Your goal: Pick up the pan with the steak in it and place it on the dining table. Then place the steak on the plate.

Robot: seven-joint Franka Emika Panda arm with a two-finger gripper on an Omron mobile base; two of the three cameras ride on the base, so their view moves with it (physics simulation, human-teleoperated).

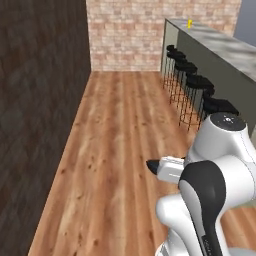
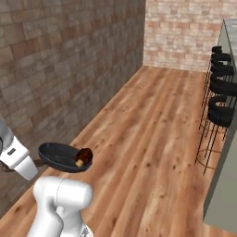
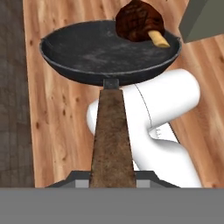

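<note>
I hold the pan (image 3: 109, 52) aloft, hand (image 3: 111, 181) pinching its handle, steak (image 3: 139, 20) aboard. Placement on the dining surface (image 1: 220, 45) and plating remain.

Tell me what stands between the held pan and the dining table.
A row of black stools lines the near side of the dining table. Otherwise open wood floor lies between it and the pan, which carries the steak.
</note>
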